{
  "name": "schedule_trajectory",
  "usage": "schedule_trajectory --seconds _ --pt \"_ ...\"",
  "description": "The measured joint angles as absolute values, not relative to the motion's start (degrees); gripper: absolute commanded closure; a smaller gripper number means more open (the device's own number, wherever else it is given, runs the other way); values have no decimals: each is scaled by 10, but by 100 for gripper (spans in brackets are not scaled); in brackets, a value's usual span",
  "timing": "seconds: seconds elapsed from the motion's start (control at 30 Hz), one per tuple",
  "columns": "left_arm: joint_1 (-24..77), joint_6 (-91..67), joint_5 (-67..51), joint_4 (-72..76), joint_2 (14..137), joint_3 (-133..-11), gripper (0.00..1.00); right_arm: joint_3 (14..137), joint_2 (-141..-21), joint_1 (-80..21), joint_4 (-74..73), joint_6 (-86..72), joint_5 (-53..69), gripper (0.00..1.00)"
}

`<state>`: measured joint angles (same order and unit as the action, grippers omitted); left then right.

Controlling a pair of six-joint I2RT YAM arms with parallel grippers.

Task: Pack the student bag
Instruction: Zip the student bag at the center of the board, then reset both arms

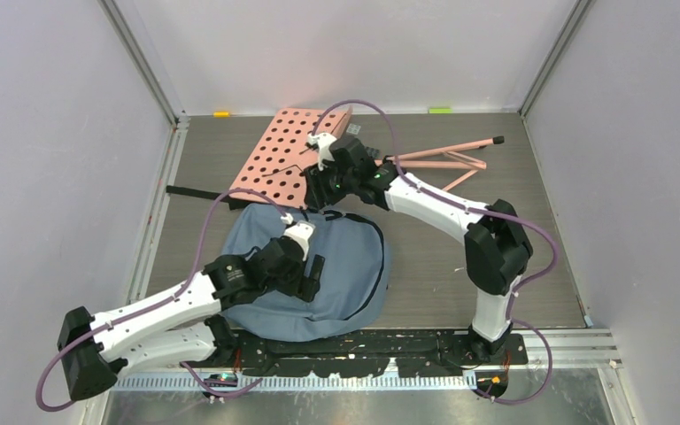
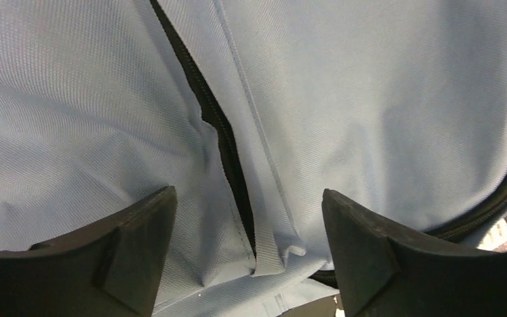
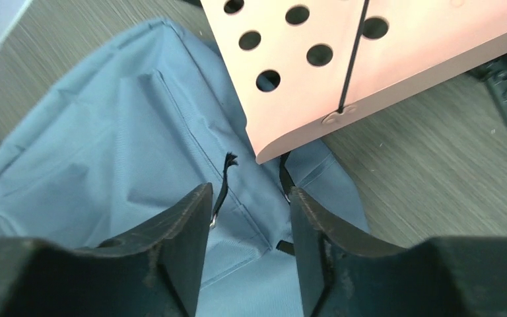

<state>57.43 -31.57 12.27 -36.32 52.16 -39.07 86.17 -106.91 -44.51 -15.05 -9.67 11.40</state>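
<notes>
Seemingly steadying it, the left claw [image 2: 249, 198] rests spread on the student bag [image 1: 347, 266] mid-frame; the right claw [image 3: 249, 193], parted and empty, hovers at its zipper pull [image 3: 222, 187].

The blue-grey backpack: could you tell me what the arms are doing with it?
The student bag lies flat on the table. The left arm holds open jaws just above its fabric, beside a zipper. The right arm has open jaws poised at a black zip pull beside the pink perforated board.
</notes>
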Motion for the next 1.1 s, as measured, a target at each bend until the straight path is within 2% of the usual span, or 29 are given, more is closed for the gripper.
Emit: schedule_trajectory --seconds 0.17,0.43,0.83,1.0,1.1 --pt "567 -303 118 -385 545 -449 2 860 -1009 -437 -157 -104 118 37" --pt "423 -252 62 -374 562 -489 0 841 -897 -424 -201 -125 69 33" --pt "116 -216 -34 -384 579 -521 0 656 -755 -220 -297 -187 -4 26" --pt "65 -196 2 -397 522 -545 0 610 -640 -136 -324 -196 -32 24" --pt "65 -167 46 -391 446 -548 0 591 -551 -123 -330 -194 -60 24"
